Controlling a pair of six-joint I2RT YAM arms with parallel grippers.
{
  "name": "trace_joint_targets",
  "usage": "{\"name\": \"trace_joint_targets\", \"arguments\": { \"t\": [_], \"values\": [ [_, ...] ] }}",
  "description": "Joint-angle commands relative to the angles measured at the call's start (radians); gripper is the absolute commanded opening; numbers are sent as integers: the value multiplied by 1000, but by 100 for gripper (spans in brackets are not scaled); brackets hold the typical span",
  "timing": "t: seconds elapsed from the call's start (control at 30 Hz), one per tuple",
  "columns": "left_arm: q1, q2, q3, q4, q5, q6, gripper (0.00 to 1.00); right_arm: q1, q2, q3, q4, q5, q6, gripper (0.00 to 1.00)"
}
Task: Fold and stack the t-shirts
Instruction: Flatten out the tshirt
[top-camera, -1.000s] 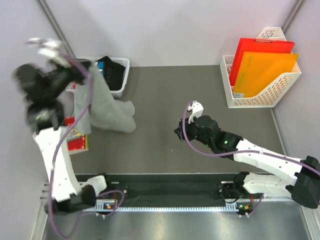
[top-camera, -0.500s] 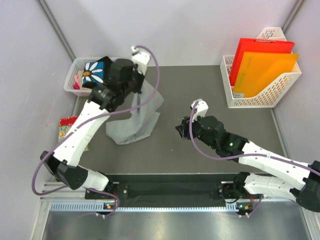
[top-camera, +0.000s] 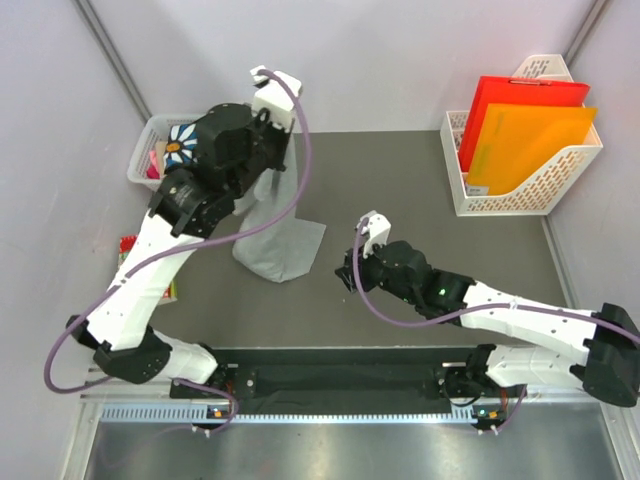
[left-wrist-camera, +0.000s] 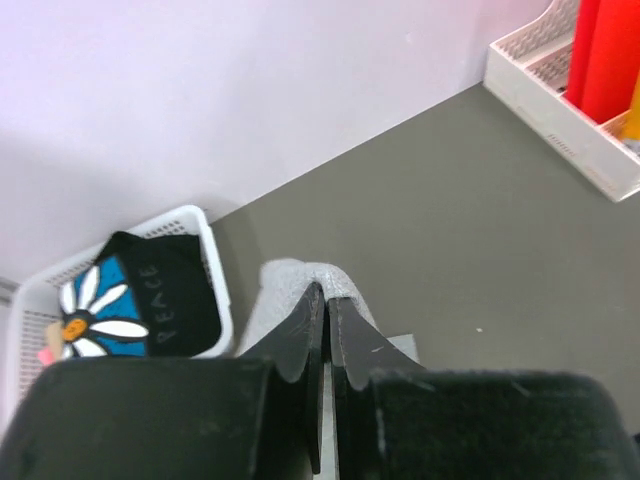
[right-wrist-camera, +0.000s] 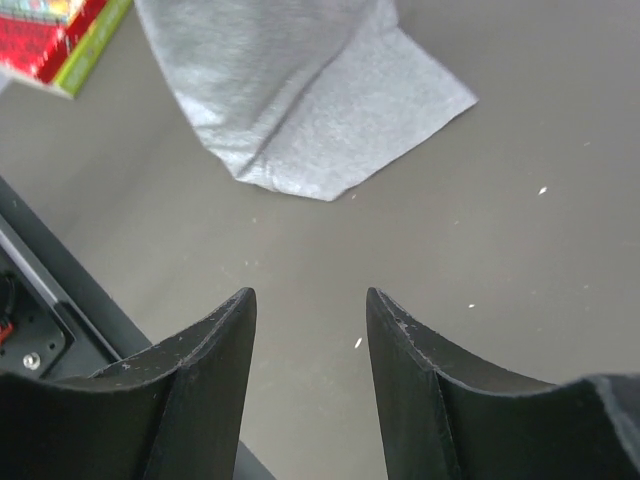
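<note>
You are holding the grey t-shirt (top-camera: 280, 245) up at 11 o'clock in the pinching left gripper (left-wrist-camera: 327, 300), its hem resting on the table, the black daisy tee (left-wrist-camera: 150, 300) waiting in the basket (top-camera: 148, 135) at 10 o'clock, so laying it flat is probably calling for the parted, empty right gripper (right-wrist-camera: 308, 297) to take the loose corner.

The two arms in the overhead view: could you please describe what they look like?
The left arm and right arm have white links, bulky black joint housings and a loose purple cable trailing along each. Their gripper fingers are plain black tapered blades; no markings show.
</note>
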Motion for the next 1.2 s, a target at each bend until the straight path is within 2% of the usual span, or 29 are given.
{"name": "trace_joint_targets", "arguments": {
  "t": [0.0, 0.17, 0.23, 0.4, 0.53, 0.6, 0.83, 0.97, 1.17],
  "values": [
    [-119, 100, 88, 127, -271, 142, 0, 38, 48, 60, 34, -9, -29, 49],
    [-151, 215, 263, 173, -358, 170, 0, 49, 137, 97, 42, 4, -36, 54],
    [-151, 235, 248, 234, -421, 210, 0, 62, 176, 112, 51, -21, -41, 59],
    [-127, 267, 115, 395, -588, 310, 0, 124, 304, 226, 50, -12, -75, 64],
    [28, 323, 214, 291, -553, 215, 0, 144, 429, 281, 76, -21, -70, 63],
    [66, 326, 204, 271, -543, 201, 0, 145, 465, 302, 91, -26, -66, 64],
    [57, 260, 70, 251, -507, 190, 0, 104, 680, 427, 71, 50, -95, 73],
    [57, 231, 27, 237, -484, 170, 0, 0, 758, 473, 71, 19, -84, 74],
    [57, 188, -36, 240, -466, 167, 0, -86, 832, 539, 45, 17, -104, 73]
  ]
}}
